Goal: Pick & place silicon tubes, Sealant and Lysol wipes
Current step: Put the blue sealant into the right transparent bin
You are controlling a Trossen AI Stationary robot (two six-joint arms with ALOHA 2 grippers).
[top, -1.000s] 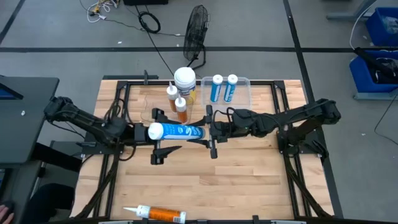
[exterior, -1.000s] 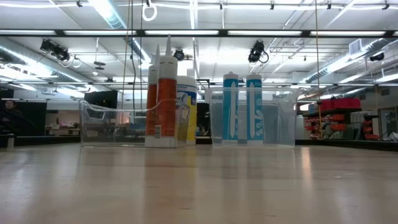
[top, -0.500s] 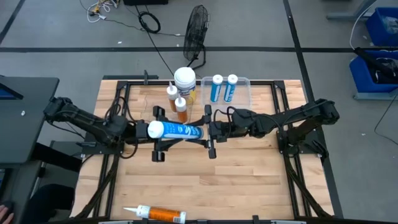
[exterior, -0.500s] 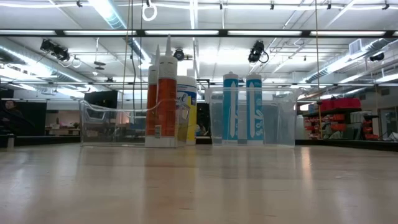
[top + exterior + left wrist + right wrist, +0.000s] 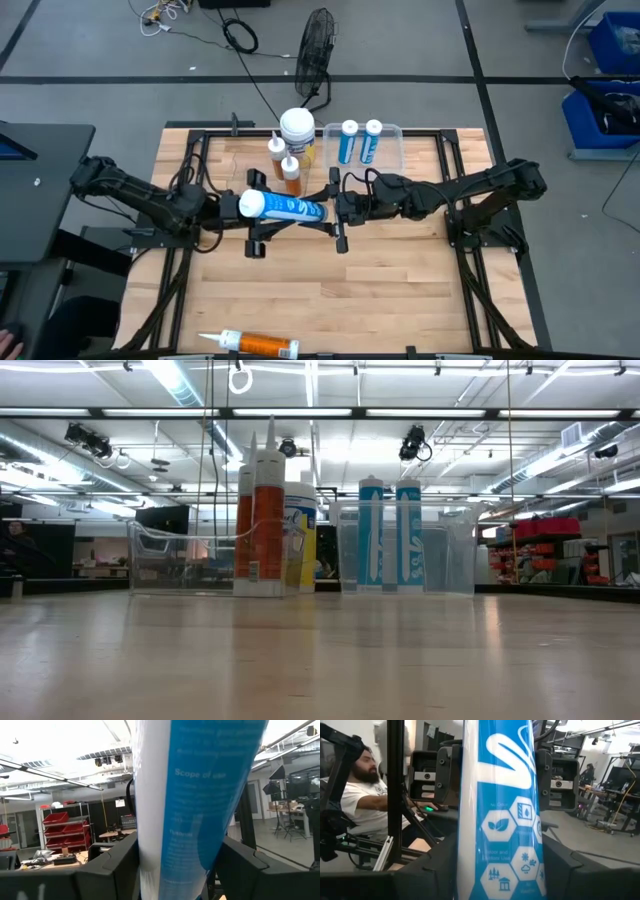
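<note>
Blue tube lies slanted above mid-table, clamped at its capped end by the left gripper and at the other by the right gripper; only the high view shows both grips. From the low view, the Lysol wipes stand among orange tubes at the far edge, the near boards bare, while another orange tube lies at the front edge

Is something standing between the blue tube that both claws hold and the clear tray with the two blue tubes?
Nothing visible does. The blue tube hangs over the table between the left claw and right claw; the clear tray lies beyond the right claw, the path open.
</note>
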